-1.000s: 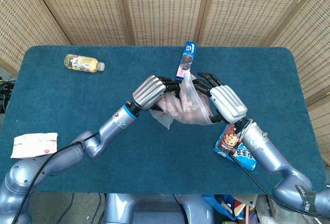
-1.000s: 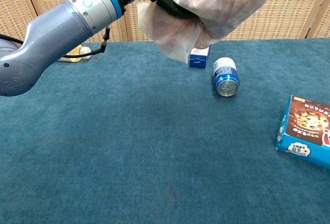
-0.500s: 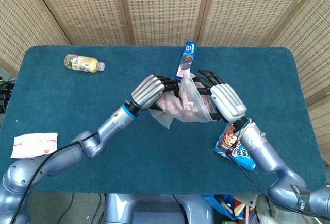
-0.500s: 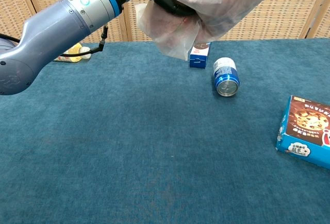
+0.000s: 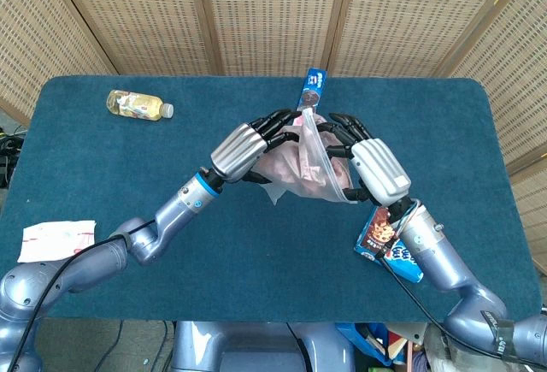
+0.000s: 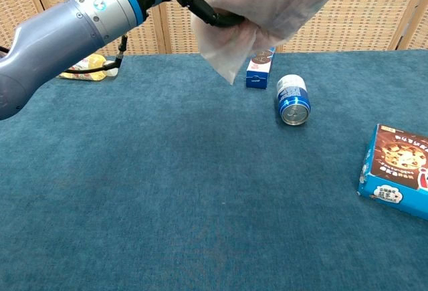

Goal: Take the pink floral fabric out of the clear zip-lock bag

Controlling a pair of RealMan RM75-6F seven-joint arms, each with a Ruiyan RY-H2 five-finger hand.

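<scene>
Table (image 5: 102, 175) is covered in deep teal-blue cloth, with tan woven screens (image 5: 273, 13) behind it. The fabric (image 5: 291, 167) is pale pink inside a see-through bag (image 5: 314, 154). Both hands, left (image 5: 244, 151) and right (image 5: 376, 171), are silver with black fingers. Blue can (image 6: 293, 100) in the middle, blue-and-brown snack box (image 6: 398, 170) near right, yellowish bottle (image 5: 137, 104) far left.
</scene>
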